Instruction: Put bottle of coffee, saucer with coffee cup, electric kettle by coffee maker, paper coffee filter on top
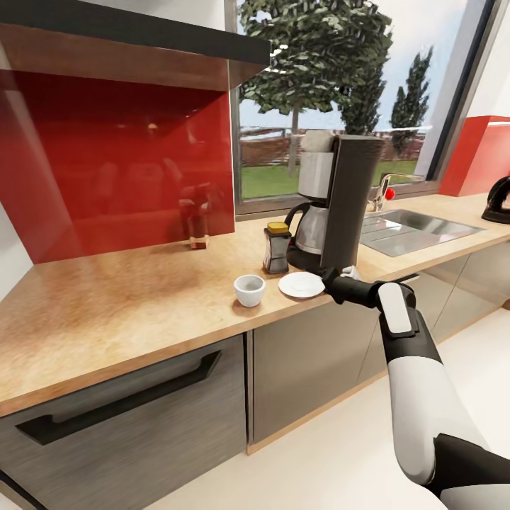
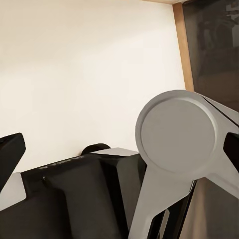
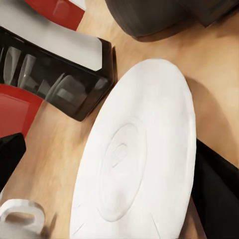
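Note:
On the kitchen countertop [image 1: 127, 304] the tall dark coffee maker [image 1: 338, 205] stands by the window, with a pale paper coffee filter [image 1: 317, 142] on its top. The bottle of coffee [image 1: 276, 248], yellow-lidded, stands just left of it. In front lie the white saucer [image 1: 301, 285] [image 3: 144, 144] and, to its left, the coffee cup [image 1: 249, 290] [image 3: 20, 219] directly on the wood. My right gripper [image 1: 331, 282] [image 3: 114, 174] is open at the saucer's right rim, which overlaps one black finger [image 3: 219, 194]. The electric kettle [image 1: 499, 202] stands far right. My left gripper [image 2: 119, 149] hangs open and empty.
A steel sink [image 1: 411, 230] with a tap is set into the worktop right of the coffee maker. A red backsplash [image 1: 113, 163] runs behind the left stretch, under a dark hood. Grey cabinet fronts [image 1: 127, 418] sit below. The left wrist view looks at pale floor and robot parts.

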Controlling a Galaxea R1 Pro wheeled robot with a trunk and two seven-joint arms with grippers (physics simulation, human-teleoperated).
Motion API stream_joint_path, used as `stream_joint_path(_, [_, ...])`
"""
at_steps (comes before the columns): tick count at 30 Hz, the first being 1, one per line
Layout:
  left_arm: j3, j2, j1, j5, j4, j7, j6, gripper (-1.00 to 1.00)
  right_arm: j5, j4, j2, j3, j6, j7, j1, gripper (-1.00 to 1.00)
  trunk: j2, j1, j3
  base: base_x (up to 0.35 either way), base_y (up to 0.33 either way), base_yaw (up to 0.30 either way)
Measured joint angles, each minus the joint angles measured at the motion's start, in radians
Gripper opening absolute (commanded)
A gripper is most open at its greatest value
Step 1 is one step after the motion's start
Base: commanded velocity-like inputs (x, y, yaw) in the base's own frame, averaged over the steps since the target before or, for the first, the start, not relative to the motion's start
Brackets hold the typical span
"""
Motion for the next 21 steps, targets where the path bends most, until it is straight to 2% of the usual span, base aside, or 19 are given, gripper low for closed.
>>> stream_joint_path(15, [0.000, 0.000, 0.000, 0.000, 0.000, 0.000, 0.000, 1.00, 0.000, 0.000, 0.001, 0.000, 0.000, 0.000, 0.000, 1.00, 0.000, 0.000, 0.000, 0.000, 0.000, 0.000])
stream_joint_path(21, [0.000, 0.000, 0.000, 0.000, 0.000, 0.000, 0.000, 1.00, -0.012, 0.000, 0.001, 0.001, 0.001, 0.000, 0.000, 1.00, 0.000, 0.000, 0.000, 0.107, 0.000, 0.000])
